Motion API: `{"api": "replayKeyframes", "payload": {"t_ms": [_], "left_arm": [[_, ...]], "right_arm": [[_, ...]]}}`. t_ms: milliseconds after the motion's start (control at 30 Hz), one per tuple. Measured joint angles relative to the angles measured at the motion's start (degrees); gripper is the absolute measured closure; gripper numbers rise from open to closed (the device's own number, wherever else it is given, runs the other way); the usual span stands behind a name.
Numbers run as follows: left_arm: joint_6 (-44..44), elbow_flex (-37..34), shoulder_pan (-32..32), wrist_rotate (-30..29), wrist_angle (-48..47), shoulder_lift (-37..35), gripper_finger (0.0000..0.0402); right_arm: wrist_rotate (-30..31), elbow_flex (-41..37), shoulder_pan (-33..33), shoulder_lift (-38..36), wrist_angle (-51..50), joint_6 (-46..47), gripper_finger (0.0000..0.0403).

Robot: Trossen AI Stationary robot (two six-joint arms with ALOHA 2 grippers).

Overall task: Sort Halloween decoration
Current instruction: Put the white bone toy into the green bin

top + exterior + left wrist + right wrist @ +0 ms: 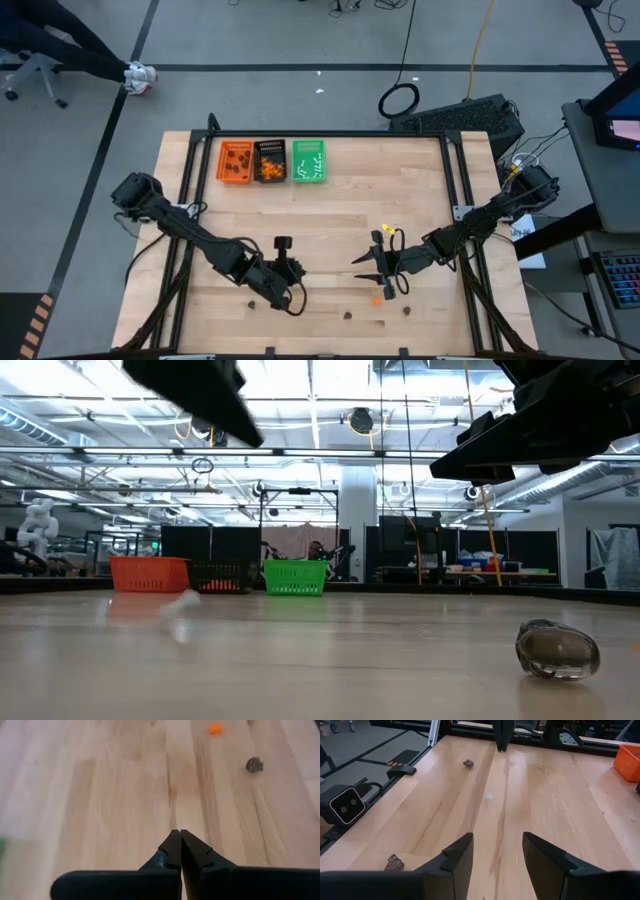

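1. Nearest to the front edge of the table (330,170) lie the loose pieces — a dark brown blob (348,314) near the middle, a second brown blob (408,310) to its right, a third brown blob (252,303) at the left, and one orange blob (377,298).
2. Right gripper (372,265) hovers just behind the orange blob, fingers apart and holding nothing; I judge this blob is its next pick. It should come down straight over it, with the fingers on both sides, and close only when low at the wood.
3. Left gripper (292,292) is near the left brown blob, fingers pressed together and empty — it must open before any grasp.
4. Far at the back stand the orange tray (235,162), black tray (270,161) and green tray (308,161), already holding sorted pieces.
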Motion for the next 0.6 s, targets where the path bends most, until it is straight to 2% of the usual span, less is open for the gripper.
{"api": "replayKeyframes", "payload": {"t_ms": [200,300,433,600], "left_arm": [[-12.37,-7.08,-0.94,3.51,0.38,0.74,0.0401],[-15.67,-9.99,-2.75,5.74,2.57,0.70,0.0397],[-15.84,-12.65,-5.93,7.75,7.46,0.70,0.0363],[-15.63,-14.17,-8.50,3.78,7.80,1.25,0.0304]], "right_arm": [[-0.02,0.01,0.00,-0.02,0.17,0.00,0.0248],[-0.02,0.00,0.00,-0.02,0.17,-0.46,0.0248],[-0.06,0.00,0.00,-0.02,0.77,-0.56,0.0248],[-0.15,0.00,0.00,0.00,3.63,-0.20,0.0248]]}}
